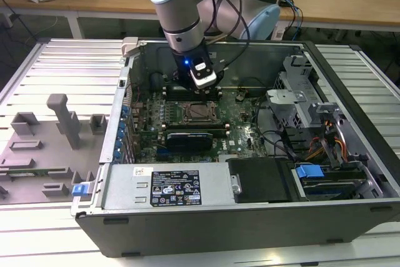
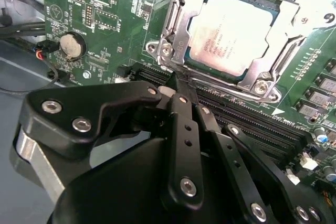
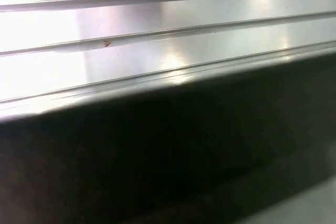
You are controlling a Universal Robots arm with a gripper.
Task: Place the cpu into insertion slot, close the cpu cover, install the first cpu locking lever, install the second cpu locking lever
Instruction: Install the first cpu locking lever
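Observation:
The cpu [image 2: 231, 32], a square chip with a silvery top, lies in the insertion slot [image 2: 261, 84] on the green board. The cpu cover [image 2: 181, 30], a silver frame, lies flat over it with the chip showing through its window. A thin metal lever [image 2: 169, 14] runs along one side of the frame. My gripper [image 2: 178, 81] is shut, its black fingers [image 2: 185, 114] pressed together, and the tip sits right at the socket's near edge by a corner screw. In the exterior view the gripper [image 1: 201, 87] hangs just behind the socket [image 1: 200, 112] inside the open case.
Long black memory slots [image 2: 252, 119] run beside the socket under my fingers. A coin battery [image 2: 71, 45] sits on the board. A long black card [image 1: 197, 137] lies in front of the socket. Drive bays and cables [image 1: 312, 136] fill the exterior view's right; grey fixtures [image 1: 62, 123] stand outside on its left.

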